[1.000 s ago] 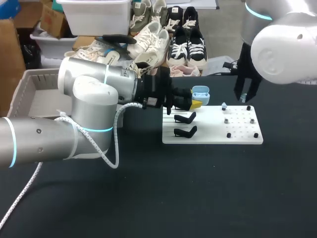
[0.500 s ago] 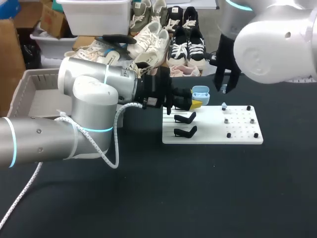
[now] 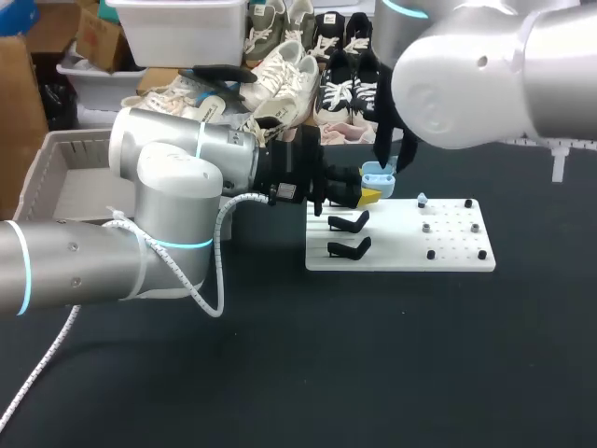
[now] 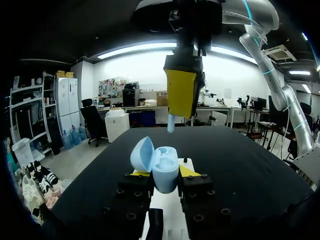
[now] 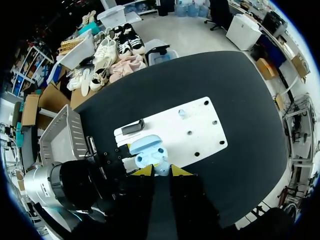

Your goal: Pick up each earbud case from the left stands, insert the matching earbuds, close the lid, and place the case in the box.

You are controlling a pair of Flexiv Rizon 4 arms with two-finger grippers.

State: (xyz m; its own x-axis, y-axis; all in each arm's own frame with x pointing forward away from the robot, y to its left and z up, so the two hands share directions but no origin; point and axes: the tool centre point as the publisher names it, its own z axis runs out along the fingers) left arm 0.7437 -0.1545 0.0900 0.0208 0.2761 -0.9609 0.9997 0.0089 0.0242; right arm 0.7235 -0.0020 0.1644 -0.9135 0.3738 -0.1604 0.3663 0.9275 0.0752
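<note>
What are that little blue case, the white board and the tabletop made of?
Case: likely plastic, pale blue, smooth, with a soft sheen on its rounded lid.
Board: rigid plastic or painted metal, matte white, flat with crisp edges; the look leaves it open.
Table: black and matte, no glare; possibly a mat or cloth covering.

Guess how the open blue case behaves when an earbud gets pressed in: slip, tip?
Probably holds: the left gripper clamps the earbud case from both sides. Its smooth rounded shell looks slippery, so a hard press might slide it down in the grip. The open lid is joined along one edge only, likely the fragile part if bumped.
</note>
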